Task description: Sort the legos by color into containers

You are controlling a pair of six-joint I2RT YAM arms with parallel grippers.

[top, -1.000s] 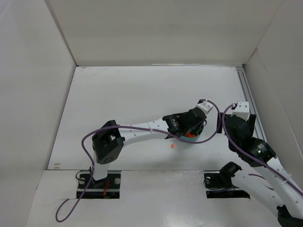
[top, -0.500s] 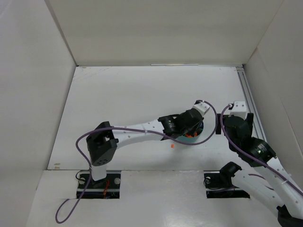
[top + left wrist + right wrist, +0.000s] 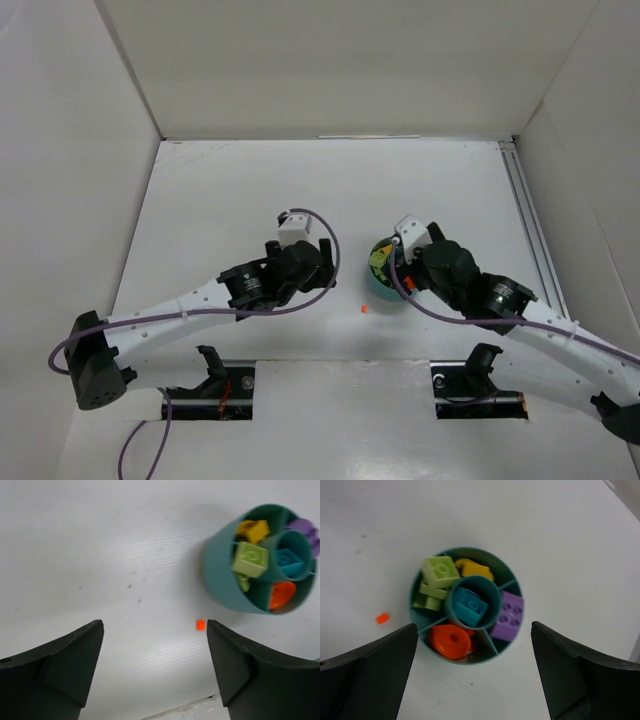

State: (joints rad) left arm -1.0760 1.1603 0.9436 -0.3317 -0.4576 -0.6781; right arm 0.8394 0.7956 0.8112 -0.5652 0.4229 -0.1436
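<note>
The round teal dish (image 3: 413,596) holds sorted legos: lime green bricks (image 3: 440,573), a yellow piece (image 3: 475,569), a teal brick (image 3: 470,606) in the centre cup, a purple brick (image 3: 508,615) and an orange piece (image 3: 451,641). One tiny orange bit (image 3: 382,618) lies loose on the table left of the dish. My right gripper (image 3: 474,645) hangs open above the dish with nothing between its fingers. My left gripper (image 3: 155,655) is open and empty over bare table; the orange bit (image 3: 200,625) sits just off its right finger, and the dish (image 3: 220,575) is farther up right. From above, the right arm hides part of the dish (image 3: 381,262).
White walls enclose the table on the left, back and right. A metal rail (image 3: 525,215) runs along the right edge. The near edge of the table lies just below the orange bit (image 3: 365,310), with both arm bases beyond it.
My left gripper has opened and drawn back left, away from the dish. My right arm has swung left and now hovers over the dish.
</note>
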